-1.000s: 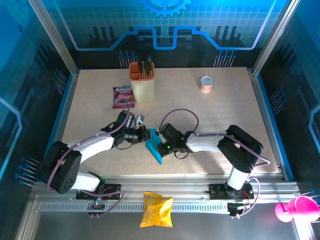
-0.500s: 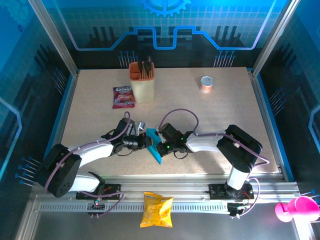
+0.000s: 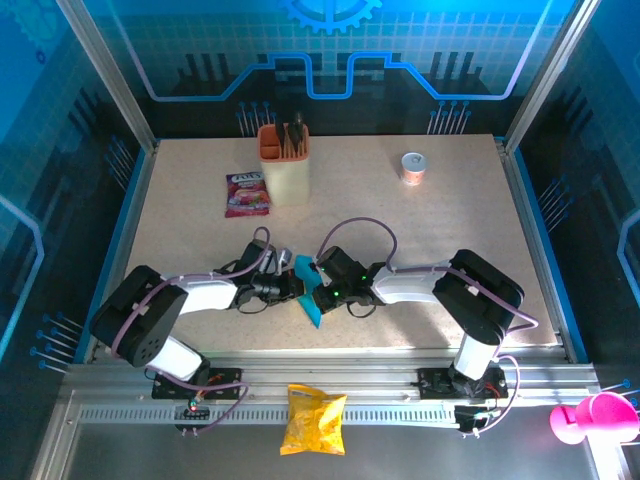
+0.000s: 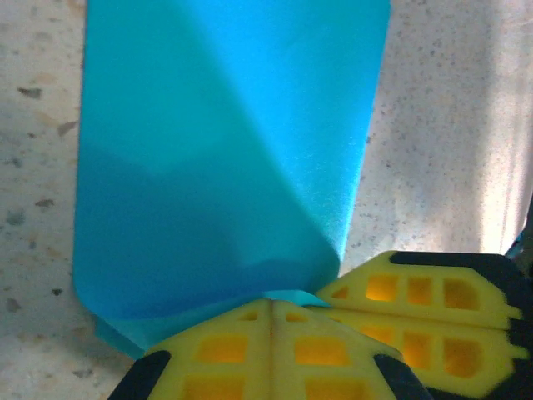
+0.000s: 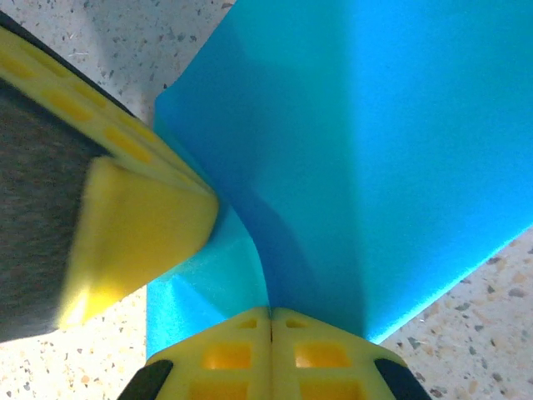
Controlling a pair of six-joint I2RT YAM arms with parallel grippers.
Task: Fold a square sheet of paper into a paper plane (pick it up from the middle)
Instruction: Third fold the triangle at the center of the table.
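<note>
- Presently, item one: square sheet of paper (image 3: 312, 310), bright cyan-blue. It sits on the desk (image 3: 450, 230), well apart from the orange-cream holder (image 3: 284, 165), on that holder's near side and a little to its right.
- Condition of the sheet: no longer a flat square. From above it reads as a narrow, slanted strip. The left wrist view (image 4: 225, 158) shows a darker layered band across its lower half, and the right wrist view (image 5: 375, 167) shows a crease running down through it with the paper rising on either side.
- Left pincer (image 3: 296, 287): fingers pressed together. The sheet's lower edge runs in at the tips (image 4: 271, 312), so it appears to nip the paper.
- Right pincer (image 3: 320, 290): fingers likewise together. The crease leads straight into the seam at their tips (image 5: 271, 321), so a grip on the paper is judged likely. The two pincers sit just beside each other, meeting at the sheet.
- Done, by judgement: sheet picked up and at least one fold begun.
- Left to do, by judgement: no pointed nose and no layered wings can be made out, so sharpening of the creases, the nose folds and the wing folds all seem to remain.
- Other stock: pink-purple snack packet (image 3: 246, 194), just beside the holder, untouched.
</note>
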